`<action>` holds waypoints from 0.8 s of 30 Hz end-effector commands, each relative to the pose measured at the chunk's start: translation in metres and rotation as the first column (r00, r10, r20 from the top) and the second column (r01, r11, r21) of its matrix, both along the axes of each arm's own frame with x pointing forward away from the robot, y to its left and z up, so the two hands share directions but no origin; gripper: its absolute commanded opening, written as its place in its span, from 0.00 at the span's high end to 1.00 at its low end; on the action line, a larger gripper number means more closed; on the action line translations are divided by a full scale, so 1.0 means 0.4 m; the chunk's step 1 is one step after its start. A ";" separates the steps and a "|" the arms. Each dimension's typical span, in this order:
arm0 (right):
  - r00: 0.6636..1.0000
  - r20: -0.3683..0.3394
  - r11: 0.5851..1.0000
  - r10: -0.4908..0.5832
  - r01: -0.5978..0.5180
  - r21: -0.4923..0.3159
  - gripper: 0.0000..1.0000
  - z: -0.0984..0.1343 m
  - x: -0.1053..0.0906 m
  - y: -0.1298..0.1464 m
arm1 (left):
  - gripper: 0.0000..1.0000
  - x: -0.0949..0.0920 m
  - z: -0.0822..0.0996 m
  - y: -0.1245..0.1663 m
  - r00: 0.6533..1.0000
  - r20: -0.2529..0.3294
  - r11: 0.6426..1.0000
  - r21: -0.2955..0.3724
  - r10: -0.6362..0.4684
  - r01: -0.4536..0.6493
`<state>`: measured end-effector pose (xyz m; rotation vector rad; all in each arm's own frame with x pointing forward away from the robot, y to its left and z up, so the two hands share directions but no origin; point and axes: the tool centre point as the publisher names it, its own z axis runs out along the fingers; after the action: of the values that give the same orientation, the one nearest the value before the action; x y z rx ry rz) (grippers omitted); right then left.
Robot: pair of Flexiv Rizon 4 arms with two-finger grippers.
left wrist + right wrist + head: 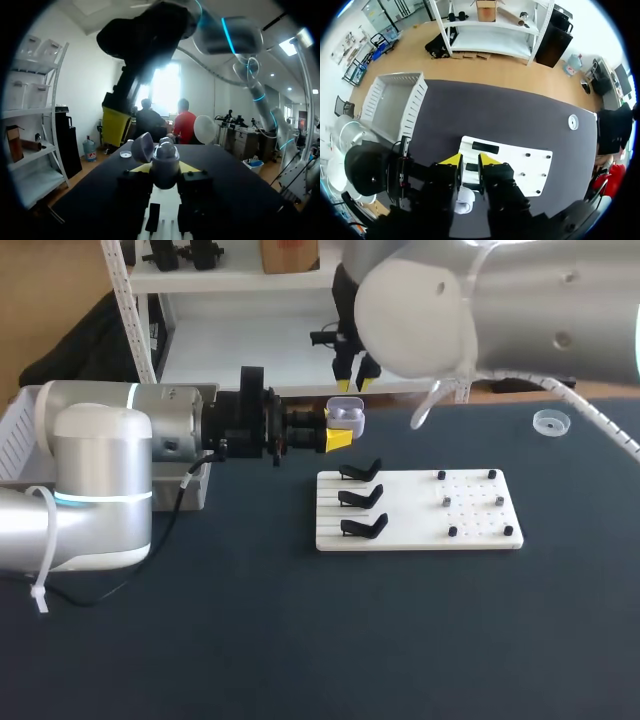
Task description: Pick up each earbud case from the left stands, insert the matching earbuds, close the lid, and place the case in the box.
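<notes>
Left silver arm: enters from left, forearm level, black wrist pointing right. Left yellow-tipped gripper: fingers clamp small white earbud case from two sides, lid open. Right silver arm: enters from right, wrist pointing down. Right yellow-tipped gripper: tips just above held case, fingers slightly apart.

The pale, rounded plastic earbud case is clamped between the fingers of the left gripper, held above the table with its lid hinged open. Three black angled stands form a column on the left side of the white board. The white slatted box sits at the table's left edge.
</notes>
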<state>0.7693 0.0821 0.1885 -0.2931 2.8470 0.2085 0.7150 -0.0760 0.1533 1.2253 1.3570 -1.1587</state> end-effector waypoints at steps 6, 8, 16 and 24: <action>0.999 -0.032 1.000 -0.015 0.015 -0.013 0.86 -0.024 -0.033 -0.013 | 1.00 -0.001 -0.001 0.000 1.000 0.002 1.000 -0.003 0.002 -0.002; 0.999 -0.034 1.000 -0.021 0.021 -0.009 0.87 -0.024 -0.043 -0.017 | 1.00 -0.001 -0.001 0.000 1.000 0.002 1.000 -0.003 0.002 -0.002; 0.999 -0.038 1.000 -0.026 0.026 0.014 0.86 -0.015 -0.082 -0.025 | 1.00 -0.001 -0.001 0.000 1.000 0.002 1.000 -0.003 0.002 -0.002; 0.999 -0.038 0.999 -0.039 0.040 0.035 0.87 -0.015 -0.100 -0.019 | 1.00 -0.001 -0.001 0.000 1.000 0.002 1.000 -0.003 0.002 -0.002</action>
<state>0.7365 0.0773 0.1815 -0.2420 2.9073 0.2554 0.7149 -0.0759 0.1533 1.2253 1.3569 -1.1588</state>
